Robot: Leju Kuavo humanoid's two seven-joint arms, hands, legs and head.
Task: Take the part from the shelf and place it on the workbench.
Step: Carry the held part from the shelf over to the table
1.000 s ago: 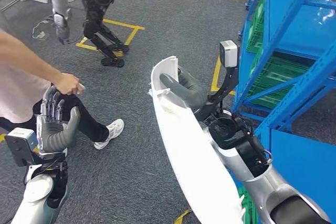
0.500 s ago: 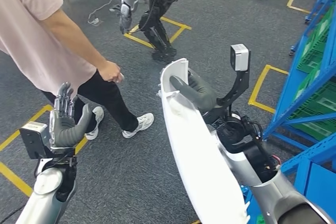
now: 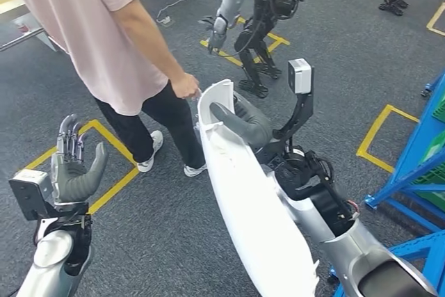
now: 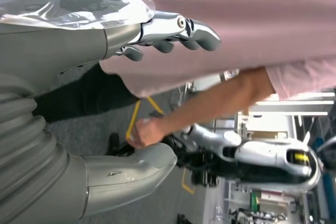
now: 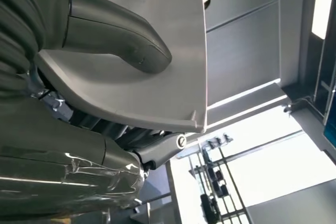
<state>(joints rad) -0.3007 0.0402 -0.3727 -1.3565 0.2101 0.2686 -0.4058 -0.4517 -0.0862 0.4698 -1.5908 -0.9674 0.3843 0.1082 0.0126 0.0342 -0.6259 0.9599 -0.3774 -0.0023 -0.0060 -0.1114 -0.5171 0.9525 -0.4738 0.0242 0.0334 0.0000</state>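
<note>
A long curved white plastic part (image 3: 247, 199) runs from the picture's middle down toward its lower edge. My right hand (image 3: 247, 122) grips its upper end, thumb lying across the inner face; the right wrist view shows that thumb pressed on the white part (image 5: 130, 85). My left hand (image 3: 74, 165) is raised at the lower left, fingers straight and apart, holding nothing. The left wrist view has my left hand (image 4: 130, 98) spread in front of the person's pink shirt.
A person in a pink shirt (image 3: 94, 26) and dark trousers stands close ahead, one hand (image 3: 186, 87) almost at the part's top. Another humanoid robot (image 3: 257, 5) stands farther back. Blue shelf framing (image 3: 414, 172) is at the right. Yellow floor lines mark the grey carpet.
The whole view has swung left: the blue shelf slid toward the right edge and the person came toward the centre. My right hand kept hold of the part.
</note>
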